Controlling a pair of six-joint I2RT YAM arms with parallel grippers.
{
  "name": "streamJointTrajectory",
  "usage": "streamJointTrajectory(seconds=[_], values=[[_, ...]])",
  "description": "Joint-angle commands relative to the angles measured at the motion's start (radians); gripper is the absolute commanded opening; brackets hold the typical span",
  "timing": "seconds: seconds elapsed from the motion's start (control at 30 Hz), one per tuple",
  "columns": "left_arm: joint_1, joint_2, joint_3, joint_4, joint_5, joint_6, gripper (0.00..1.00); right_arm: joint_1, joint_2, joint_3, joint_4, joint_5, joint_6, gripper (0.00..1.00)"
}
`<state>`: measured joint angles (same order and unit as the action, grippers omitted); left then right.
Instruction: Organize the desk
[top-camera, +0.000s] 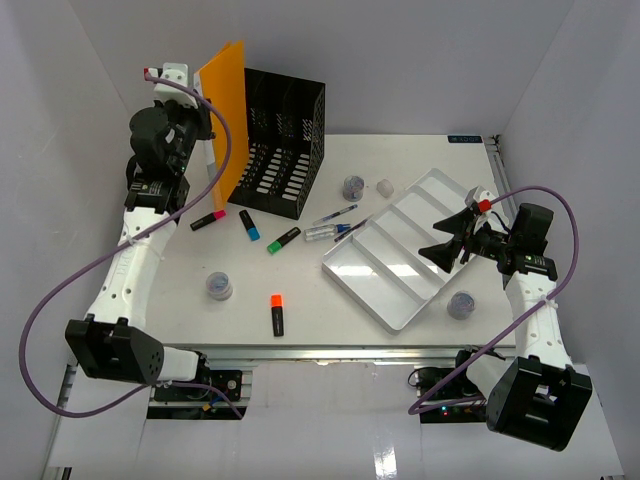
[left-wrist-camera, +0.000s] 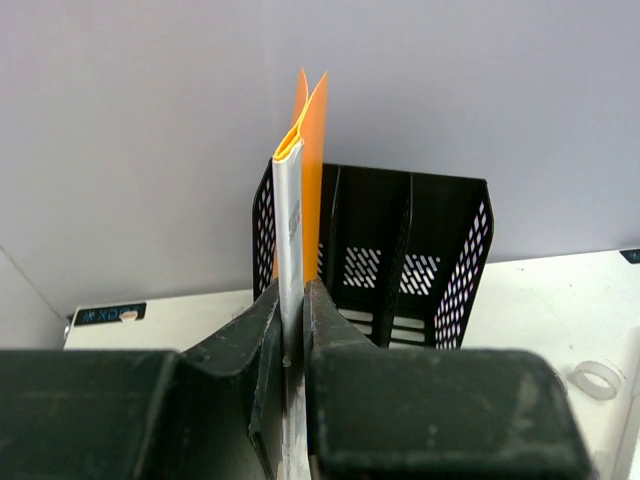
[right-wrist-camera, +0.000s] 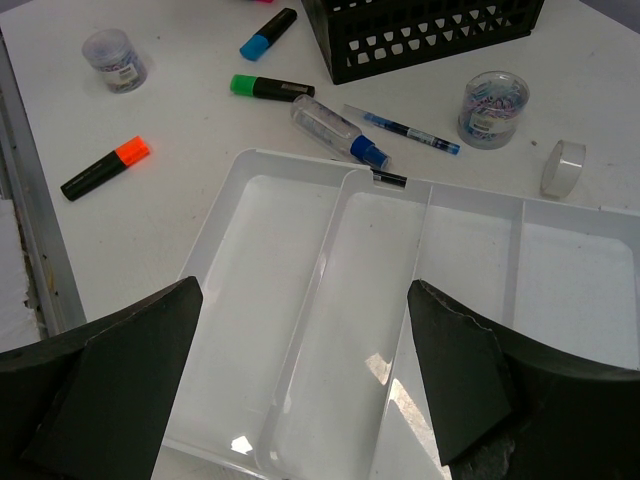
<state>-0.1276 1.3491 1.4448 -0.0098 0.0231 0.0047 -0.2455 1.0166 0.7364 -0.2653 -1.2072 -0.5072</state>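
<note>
The white desk (top-camera: 330, 310) carries scattered stationery. My left gripper (top-camera: 203, 135) is raised at the back left, shut on the edge of an upright orange folder (top-camera: 222, 110). In the left wrist view the jaws (left-wrist-camera: 292, 300) pinch the folder's pale edge (left-wrist-camera: 290, 220), with the black mesh file organizer (left-wrist-camera: 400, 250) right behind it. My right gripper (top-camera: 447, 233) is open and empty above the white compartmented tray (top-camera: 345, 275). In the right wrist view its fingers (right-wrist-camera: 302, 300) spread over the tray's empty compartments (right-wrist-camera: 300, 157).
The black organizer (top-camera: 285, 140) stands at the back. Pink (top-camera: 208, 220), blue (top-camera: 247, 224), green (top-camera: 284, 240) and orange (top-camera: 277, 314) highlighters lie loose. A small bottle (top-camera: 325, 232), a pen (top-camera: 335, 215), clip jars (top-camera: 354, 186) (top-camera: 220, 287) (top-camera: 461, 305) and a tape roll (top-camera: 385, 187) lie around.
</note>
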Motion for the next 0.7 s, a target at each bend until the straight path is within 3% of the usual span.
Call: streamJointTrajectory(seconds=[0.0,0.67], values=[[0.000,0.046,0.065,0.080,0.035,0.019,0.00,0.006,0.005,0.001,0.009,-0.005,-0.016,0.90],[0.042,0.283,0.234,0.204,0.109,0.012,0.00,0.005,0.016,0.003,0.008,0.011,-0.019,0.90]])
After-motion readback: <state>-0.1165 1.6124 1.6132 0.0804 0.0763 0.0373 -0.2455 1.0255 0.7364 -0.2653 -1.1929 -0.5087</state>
